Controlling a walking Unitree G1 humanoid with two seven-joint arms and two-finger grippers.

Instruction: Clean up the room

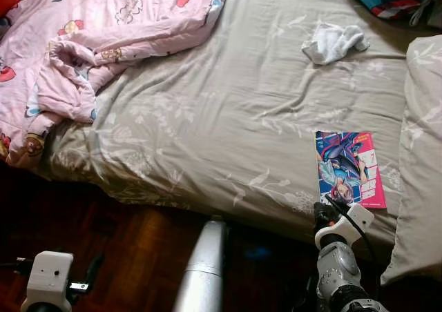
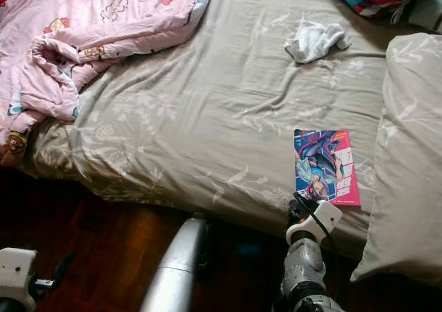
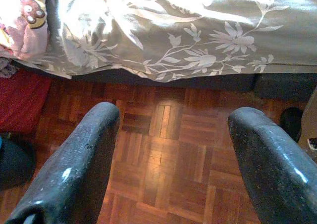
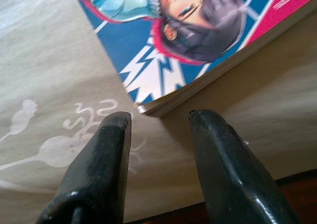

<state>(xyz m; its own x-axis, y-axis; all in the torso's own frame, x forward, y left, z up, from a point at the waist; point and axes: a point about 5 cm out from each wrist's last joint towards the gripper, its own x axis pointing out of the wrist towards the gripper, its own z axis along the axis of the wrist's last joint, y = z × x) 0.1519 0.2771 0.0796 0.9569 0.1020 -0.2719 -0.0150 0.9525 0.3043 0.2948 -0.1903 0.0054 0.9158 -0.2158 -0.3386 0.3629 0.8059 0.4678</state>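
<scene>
A: Where is the right end effector [image 4: 157, 122]?
B: At the near edge of the bed [image 1: 228, 119], just before the near corner of the book [image 1: 349, 168]. Its fingers are apart and hold nothing.
A: And the left end effector [image 3: 171, 135]?
B: High over the wooden floor [image 3: 163, 159] beside the bed, fingers wide apart, empty.
A: What lies beyond the book?
B: A white cloth [image 1: 333, 42] farther up the bed, a pillow [image 1: 421, 153] to the book's right, a pink blanket [image 1: 90, 36] far to its left.

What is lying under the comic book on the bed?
The comic book lies flat on the grey floral bedsheet. Whatever lies beneath that sheet is covered.
</scene>
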